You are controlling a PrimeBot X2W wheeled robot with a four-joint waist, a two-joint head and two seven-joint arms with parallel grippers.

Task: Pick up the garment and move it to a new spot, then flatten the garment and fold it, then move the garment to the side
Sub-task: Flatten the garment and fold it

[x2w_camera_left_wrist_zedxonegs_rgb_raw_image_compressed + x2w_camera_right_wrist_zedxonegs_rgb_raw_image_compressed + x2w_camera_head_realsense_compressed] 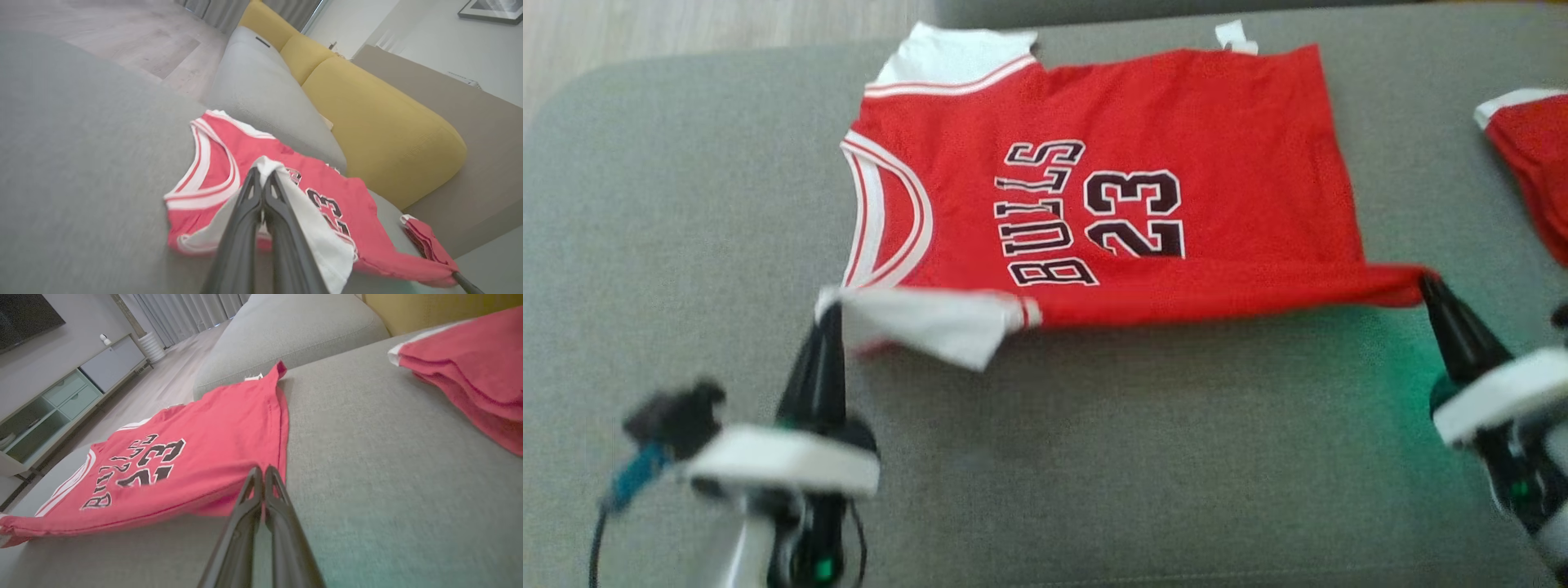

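– Red, bright red with white trim: the garment [1225, 163] is a basketball jersey, "BULLS" and "23" in black, white-edged lettering across the chest.

– Where is it lying?

– Spread on the grey sofa cushion [1094, 457], neck opening toward the robot's left, hem toward its right. The far part lies flat. The near edge runs in one straight line, white then red, from gripper to gripper.

– And the white piece at the near left?

– That's a white shoulder flap [931, 322], drooping in a loose fold from the corner.

– Take me to the left gripper [827, 314].

– Fingers pressed together, no gap between them, pinching that white corner right at the tips. The left wrist view shows white cloth bunched over the fingertips.

– The right gripper [1425, 284]?

– Same story: fingers closed tight on the red hem corner at the near right, the cloth drawn to a point there.

– Anything else on the sofa?

– A second red garment [1535, 163] with a white edge, at the far right, well apart from the jersey. A yellow back cushion [367, 106] sits behind.
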